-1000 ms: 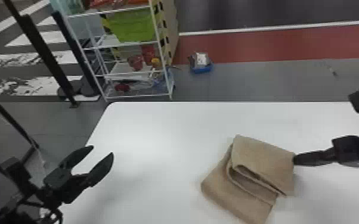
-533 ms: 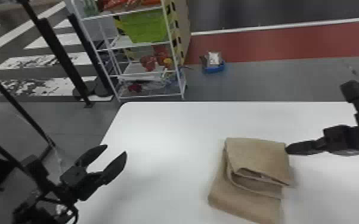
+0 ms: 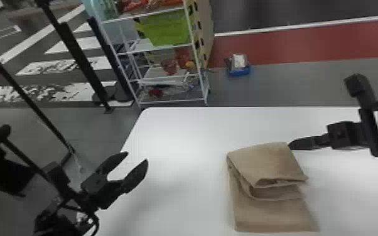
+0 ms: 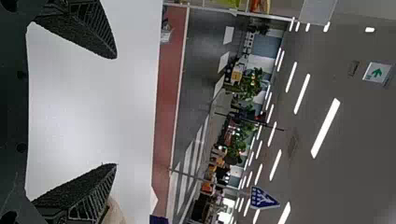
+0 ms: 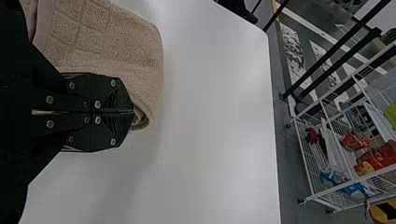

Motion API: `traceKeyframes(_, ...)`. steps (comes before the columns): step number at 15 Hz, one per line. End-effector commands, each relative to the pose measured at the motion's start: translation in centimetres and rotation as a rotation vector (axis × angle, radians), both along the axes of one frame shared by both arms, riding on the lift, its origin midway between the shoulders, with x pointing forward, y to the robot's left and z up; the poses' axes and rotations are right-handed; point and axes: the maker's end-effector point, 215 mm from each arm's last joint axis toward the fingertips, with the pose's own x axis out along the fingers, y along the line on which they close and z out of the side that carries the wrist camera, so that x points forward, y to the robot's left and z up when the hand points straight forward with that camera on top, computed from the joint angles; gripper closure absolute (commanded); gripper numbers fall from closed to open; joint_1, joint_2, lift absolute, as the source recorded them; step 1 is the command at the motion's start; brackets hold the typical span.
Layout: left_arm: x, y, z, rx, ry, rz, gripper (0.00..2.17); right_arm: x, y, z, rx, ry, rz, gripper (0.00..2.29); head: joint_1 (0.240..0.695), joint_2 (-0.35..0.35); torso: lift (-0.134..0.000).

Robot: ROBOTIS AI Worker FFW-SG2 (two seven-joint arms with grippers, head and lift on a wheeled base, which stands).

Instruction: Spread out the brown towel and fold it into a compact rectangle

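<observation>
The brown towel (image 3: 270, 163) lies folded in layers on the white table, its upper flap over a flat lower part with an open fold at the front. My right gripper (image 3: 290, 145) touches its far right corner. In the right wrist view that gripper (image 5: 132, 112) is closed, tips against a curled edge of the towel (image 5: 112, 42), with no cloth visible between its fingers. My left gripper (image 3: 137, 156) is open over the table's left side, away from the towel. In the left wrist view, nothing is between the fingers of the gripper (image 4: 116, 110); a bit of towel (image 4: 116, 213) shows behind one.
The white table (image 3: 179, 135) has a rounded far left corner. Beyond it stand a wire shelf (image 3: 174, 102) with a green bin (image 3: 168, 28) and, on the floor, a small blue box (image 3: 239, 71). Dark metal posts (image 3: 81, 66) rise beyond the left edge.
The head view has turned. My right gripper has moved left over the table, and the towel's far side has shifted left with it, leaving the towel squarer to the table. My left gripper remains open.
</observation>
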Motion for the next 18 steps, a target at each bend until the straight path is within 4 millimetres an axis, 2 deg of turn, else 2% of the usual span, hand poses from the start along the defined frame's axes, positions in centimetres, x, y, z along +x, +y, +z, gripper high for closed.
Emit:
traceKeyframes(1,-0.5,0.7,0.2,-0.003,-0.004,0.013,0.05,-2.2,-2.1,-0.7,-0.120,-0.041,0.061,0.98,0.695,0.334,-0.124)
traceKeyframes(2,-0.6,1.0,0.0,-0.006,-0.001,0.019,0.05,-3.0,-3.3,-1.0,-0.207,-0.107,0.126,0.40,0.695,0.343,-0.124)
traceKeyframes(3,-0.6,1.2,0.1,-0.007,-0.004,0.023,0.05,-3.4,-3.7,-0.3,-0.274,-0.231,0.222,0.12,0.695,0.344,-0.124)
traceKeyframes(6,-0.4,1.2,0.3,-0.009,-0.010,0.022,0.05,-4.5,-1.2,4.3,-0.297,-0.505,0.419,0.12,0.695,0.343,-0.124)
traceKeyframes(8,-0.5,1.2,0.2,-0.011,-0.007,0.022,0.05,-6.2,0.7,4.2,-0.371,-0.538,0.534,0.13,0.695,0.350,-0.124)
traceKeyframes(10,-0.8,1.5,0.1,-0.007,-0.003,0.026,0.05,-7.3,1.7,3.5,-0.467,-0.575,0.634,0.14,0.695,0.350,-0.124)
traceKeyframes(13,-1.0,1.7,0.2,-0.009,-0.004,0.030,0.05,-8.7,4.1,2.9,-0.508,-0.631,0.755,0.19,0.695,0.350,-0.124)
traceKeyframes(16,-1.0,1.7,0.2,-0.005,-0.003,0.029,0.05,-8.8,4.9,3.0,-0.525,-0.653,0.803,0.19,0.695,0.350,-0.124)
traceKeyframes(18,-1.3,1.8,0.1,-0.010,0.010,0.033,0.05,-9.7,5.8,2.6,-0.543,-0.671,0.877,0.19,0.695,0.350,-0.124)
